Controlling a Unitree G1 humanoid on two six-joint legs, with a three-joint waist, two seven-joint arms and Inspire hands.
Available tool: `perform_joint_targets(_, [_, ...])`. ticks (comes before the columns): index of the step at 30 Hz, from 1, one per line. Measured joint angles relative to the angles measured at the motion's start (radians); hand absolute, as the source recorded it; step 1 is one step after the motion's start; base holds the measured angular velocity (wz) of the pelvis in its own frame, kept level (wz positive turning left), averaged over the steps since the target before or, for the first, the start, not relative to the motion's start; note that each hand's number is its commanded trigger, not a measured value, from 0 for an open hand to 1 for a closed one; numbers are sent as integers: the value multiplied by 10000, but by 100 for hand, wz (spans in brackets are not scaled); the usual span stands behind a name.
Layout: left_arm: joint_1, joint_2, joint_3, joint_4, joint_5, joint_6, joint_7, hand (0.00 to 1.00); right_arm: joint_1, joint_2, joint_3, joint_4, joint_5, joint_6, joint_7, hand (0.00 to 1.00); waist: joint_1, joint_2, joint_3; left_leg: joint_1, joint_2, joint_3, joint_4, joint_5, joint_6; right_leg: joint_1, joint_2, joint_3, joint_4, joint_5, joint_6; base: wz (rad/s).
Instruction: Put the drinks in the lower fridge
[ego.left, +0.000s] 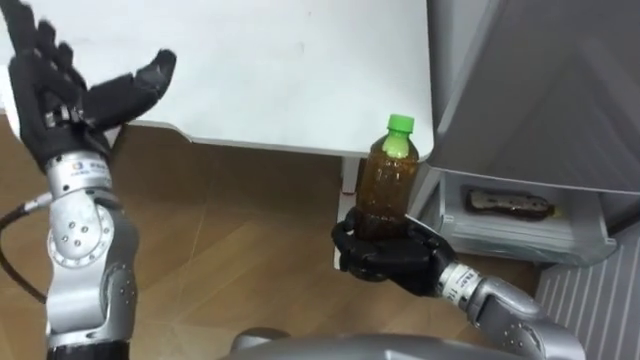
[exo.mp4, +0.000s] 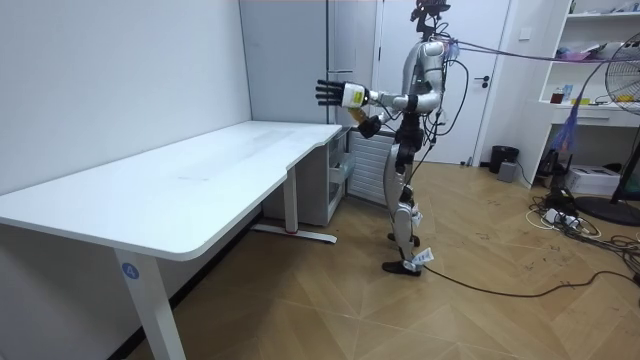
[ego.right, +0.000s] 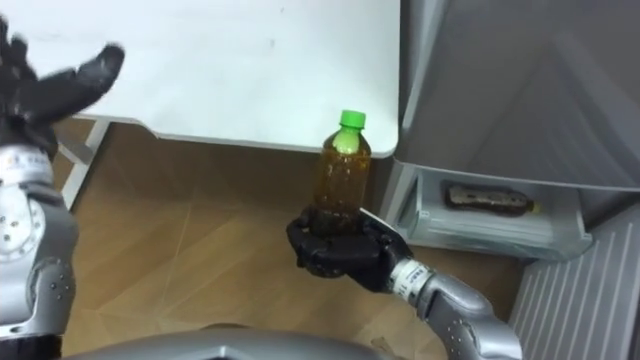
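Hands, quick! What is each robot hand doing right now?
Left hand: open, fingers spread, holding nothing.
Right hand: shut on the brown drink bottle with a green cap.

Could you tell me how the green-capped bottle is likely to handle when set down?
The bottle, full nearly to its neck, is probably heavy for its size. Tall and narrow, it may tip; laid down, its round body could roll.

The desk (ego.left: 300, 60) and fridge (ego.left: 540, 90) are being viewed closely from above by both eyes, and distantly, side-on, from the room.
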Motion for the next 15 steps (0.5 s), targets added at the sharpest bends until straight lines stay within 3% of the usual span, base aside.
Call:
perform_joint_targets(6, [473,-9,-311,2811,-1109,67,738,0,23,78,63,9,5,25,-446,100,176,26,0,153,-1,17,-102,-2,0,63,9,72,-3,0,0,-3])
perform_joint_targets(11, [803,-28,-551,4037,-1370,504,831,0,-17,72,204,7,7,346,-655,100,200,-118,-115,55,2,-7,-110,-4,-2,-61,10,17,-21,1,-1,2])
perform_joint_targets(15, [836,-36,-938,5230,-1576,753,765,0,-75,73,340,8,39,426,-690,100,136,-115,-109,58,-1,28,-149,-3,0,-38,6,55,-6,2,-4,-2])
